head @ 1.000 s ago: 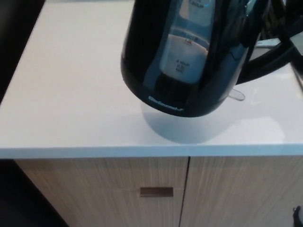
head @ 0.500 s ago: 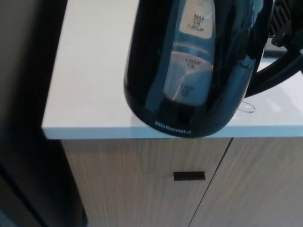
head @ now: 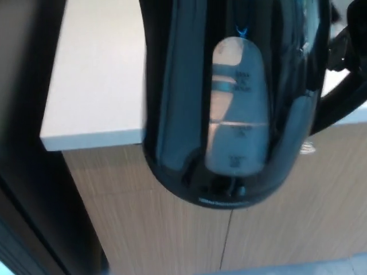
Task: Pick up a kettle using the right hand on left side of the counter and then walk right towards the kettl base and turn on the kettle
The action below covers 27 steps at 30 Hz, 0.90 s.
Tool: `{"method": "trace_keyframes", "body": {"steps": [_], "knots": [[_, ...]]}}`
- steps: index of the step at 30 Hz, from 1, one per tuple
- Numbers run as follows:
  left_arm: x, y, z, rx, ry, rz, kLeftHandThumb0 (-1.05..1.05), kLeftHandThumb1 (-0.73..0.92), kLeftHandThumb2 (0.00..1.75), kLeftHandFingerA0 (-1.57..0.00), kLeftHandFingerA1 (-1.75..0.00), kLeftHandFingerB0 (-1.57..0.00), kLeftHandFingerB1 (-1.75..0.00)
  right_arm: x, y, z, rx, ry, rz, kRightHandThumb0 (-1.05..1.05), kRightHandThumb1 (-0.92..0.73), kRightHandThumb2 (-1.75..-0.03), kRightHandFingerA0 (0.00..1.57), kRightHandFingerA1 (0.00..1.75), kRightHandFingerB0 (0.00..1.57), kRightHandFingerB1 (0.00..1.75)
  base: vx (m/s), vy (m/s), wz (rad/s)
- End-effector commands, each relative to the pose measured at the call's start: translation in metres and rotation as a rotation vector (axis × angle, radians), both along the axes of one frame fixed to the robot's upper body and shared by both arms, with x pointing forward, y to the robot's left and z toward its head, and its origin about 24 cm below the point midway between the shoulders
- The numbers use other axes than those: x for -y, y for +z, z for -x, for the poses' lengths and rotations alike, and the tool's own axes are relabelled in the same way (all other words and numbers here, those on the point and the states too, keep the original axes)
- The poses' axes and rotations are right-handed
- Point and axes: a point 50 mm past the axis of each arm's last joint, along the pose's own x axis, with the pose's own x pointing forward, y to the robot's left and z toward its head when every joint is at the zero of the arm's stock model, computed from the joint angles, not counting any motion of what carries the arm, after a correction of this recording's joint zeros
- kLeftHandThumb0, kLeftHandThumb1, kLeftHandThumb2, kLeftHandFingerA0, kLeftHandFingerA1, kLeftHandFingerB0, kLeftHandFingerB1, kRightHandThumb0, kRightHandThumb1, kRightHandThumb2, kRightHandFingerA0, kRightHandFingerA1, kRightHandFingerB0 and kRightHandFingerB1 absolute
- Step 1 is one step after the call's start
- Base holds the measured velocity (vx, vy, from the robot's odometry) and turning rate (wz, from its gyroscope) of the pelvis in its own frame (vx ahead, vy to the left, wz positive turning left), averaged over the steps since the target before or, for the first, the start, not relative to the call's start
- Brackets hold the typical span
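The black kettle (head: 232, 103) hangs in the air, very close to the camera, and fills most of the head view. It stands almost upright, its long side running up and down, and its round bottom is low in the picture, in front of the wooden cupboard doors (head: 143, 212). It is off the white worktop (head: 94, 80), which lies behind it and to its left.

The right hand (head: 348, 54) shows only as a dark, blurry shape at the right edge, by the curved handle (head: 344, 106). It looks like it is holding the kettle by that handle, but the fingers themselves are too blurry to see clearly. The kettle body lies just to the left of that hand. The left hand cannot be seen.

The base is not in the picture, so the robot likely has to carry the kettle further right.

The clear water window (head: 236, 109) has level marks and small writing, too blurred to read. White brand letters near the bottom cannot be read either.
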Motion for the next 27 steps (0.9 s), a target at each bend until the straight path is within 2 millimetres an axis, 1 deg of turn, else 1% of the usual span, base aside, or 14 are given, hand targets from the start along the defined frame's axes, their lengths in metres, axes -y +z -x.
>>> {"method": "trace_keyframes", "body": {"steps": [1,4,5,7,11,12,14,15,16,17,22,23,24,27], "knots": [[-0.006,0.005,-0.005,0.047,-0.031,-0.043,0.2,0.48,0.96,-0.93,-0.99,-0.83,-0.85,-0.005,0.016,0.005,0.076,0.074,-0.081,-0.26,-0.56,-1.3,1.02,1.75,0.76,1.68,-0.11,0.003,0.01],[-0.005,0.004,-0.005,0.045,-0.031,-0.042,0.23,0.47,0.97,-0.93,-0.98,-0.83,-0.85,-0.006,0.019,0.004,0.075,0.074,-0.069,-0.27,-0.54,-1.32,1.04,1.75,0.76,1.7,-0.14,0.058,-0.03],[-0.005,0.003,-0.006,0.041,-0.034,-0.04,0.29,0.44,1.08,-0.94,-0.97,-0.81,-0.86,-0.005,0.02,0.004,0.081,0.073,-0.072,-0.27,-0.52,-1.36,1.06,1.75,0.77,1.74,-0.14,0.078,0.05],[-0.005,0.004,-0.006,0.044,-0.037,-0.039,0.32,0.44,1.1,-0.93,-0.97,-0.8,-0.86,-0.005,0.021,0.003,0.086,0.075,-0.077,-0.27,-0.52,-1.35,1.05,1.75,0.78,1.73,-0.16,0.39,0.29],[-0.005,0.004,-0.006,0.04,-0.054,-0.045,0.29,0.44,1.07,-0.91,-0.96,-0.79,-0.85,-0.005,0.021,0.004,0.08,0.065,-0.079,-0.27,-0.53,-1.34,1.05,1.75,0.79,1.71,-0.12,0.382,0.05],[-0.004,0.003,-0.006,0.041,-0.04,-0.041,0.16,0.49,0.92,-0.91,-0.98,-0.82,-0.84,-0.004,0.02,0.003,0.075,0.06,-0.085,-0.26,-0.54,-1.34,1.04,1.75,0.78,1.71,-0.03,0.051,0.07],[-0.004,0.003,-0.006,0.042,-0.034,-0.04,0.16,0.49,0.92,-0.91,-0.98,-0.82,-0.84,-0.004,0.02,0.003,0.072,0.058,-0.087,-0.26,-0.54,-1.34,1.04,1.75,0.78,1.71,-0.02,0.011,0.03],[-0.003,0.004,-0.005,0.046,-0.037,-0.039,0.18,0.42,1.06,-0.92,-0.96,-0.79,-0.86,-0.003,0.019,0.003,0.065,0.054,-0.091,-0.26,-0.55,-1.34,1.04,1.75,0.8,1.7,0.0,0.0,0.0],[-0.003,0.004,-0.005,0.047,-0.039,-0.039,0.18,0.42,1.06,-0.92,-0.96,-0.79,-0.86,-0.002,0.018,0.003,0.062,0.052,-0.092,-0.26,-0.55,-1.34,1.04,1.75,0.8,1.7,0.01,-0.117,-0.01],[-0.001,0.004,-0.003,0.049,-0.037,-0.04,0.15,0.49,0.9,-0.9,-0.98,-0.81,-0.84,-0.001,0.017,0.002,0.052,0.05,-0.089,-0.26,-0.57,-1.32,1.05,1.75,0.79,1.69,0.01,-0.114,0.03],[-0.002,0.002,-0.003,0.026,-0.028,-0.031,0.15,0.49,0.87,-0.92,-0.96,-0.82,-0.83,0.002,0.016,0.0,0.041,0.036,-0.089,-0.26,-0.59,-1.3,1.03,1.75,0.76,1.71,0.01,-0.213,0.09],[-0.003,0.002,-0.003,0.023,-0.026,-0.03,0.15,0.49,0.87,-0.92,-0.96,-0.82,-0.83,0.002,0.016,0.0,0.04,0.035,-0.089,-0.26,-0.59,-1.3,1.03,1.75,0.76,1.71,0.03,-0.406,-0.6],[-0.002,0.003,-0.003,0.034,-0.026,-0.037,0.29,0.44,1.04,-0.93,-0.97,-0.82,-0.86,0.004,0.015,0.0,0.037,0.023,-0.09,-0.25,-0.58,-1.32,1.03,1.75,0.77,1.71,0.03,-0.387,0.11],[-0.001,0.004,-0.002,0.037,-0.036,-0.044,0.24,0.46,1.01,-0.9,-0.96,-0.82,-0.86,0.005,0.014,-0.001,0.031,0.02,-0.098,-0.25,-0.58,-1.32,1.04,1.75,0.77,1.71,0.04,-0.243,-0.01]]}}
